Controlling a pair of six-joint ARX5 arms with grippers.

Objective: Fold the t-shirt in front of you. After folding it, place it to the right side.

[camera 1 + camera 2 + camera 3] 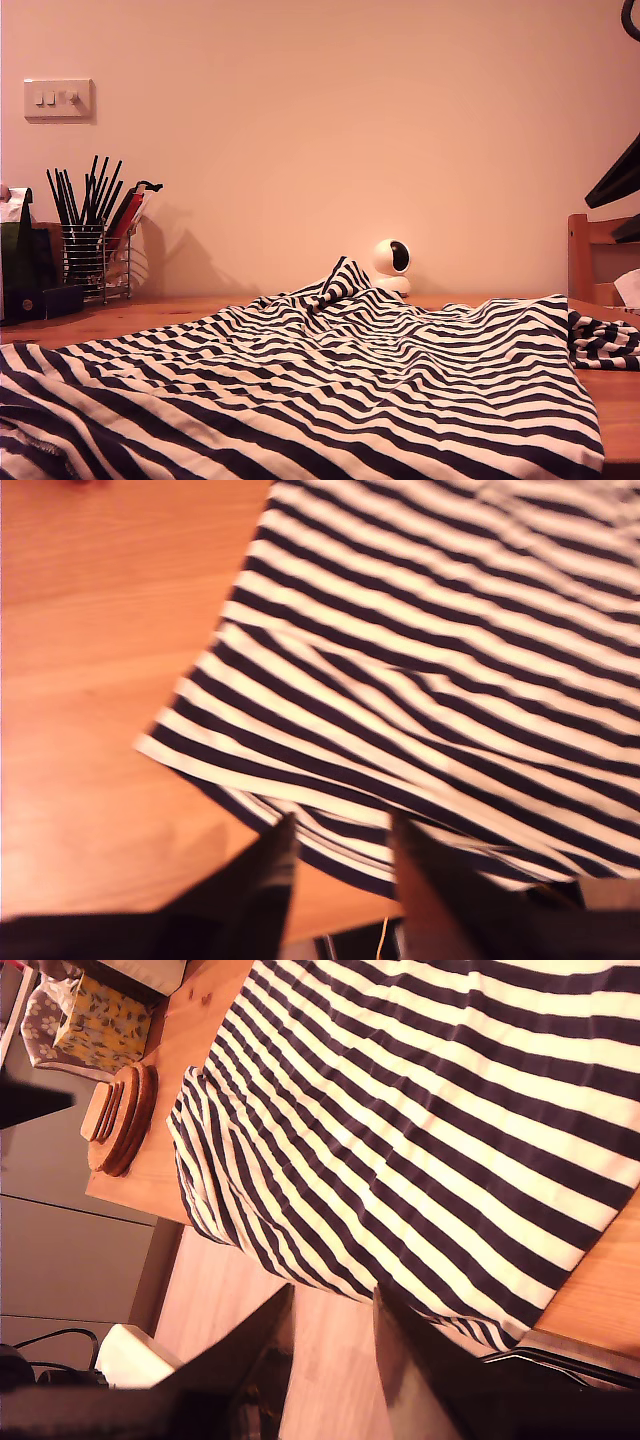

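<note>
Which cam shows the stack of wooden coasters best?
Second wrist view: the wooden coasters sit stacked on the table edge beside the t-shirt. The exterior and first wrist views don't show them.

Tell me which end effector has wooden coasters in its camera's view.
My second end effector: its wrist view shows a stack of round wooden coasters beside the t-shirt. My first end effector sees only shirt and table.

Your first gripper (340,855) hangs with its jaws apart, nothing between them; your second gripper (332,1325) hangs likewise.
</note>
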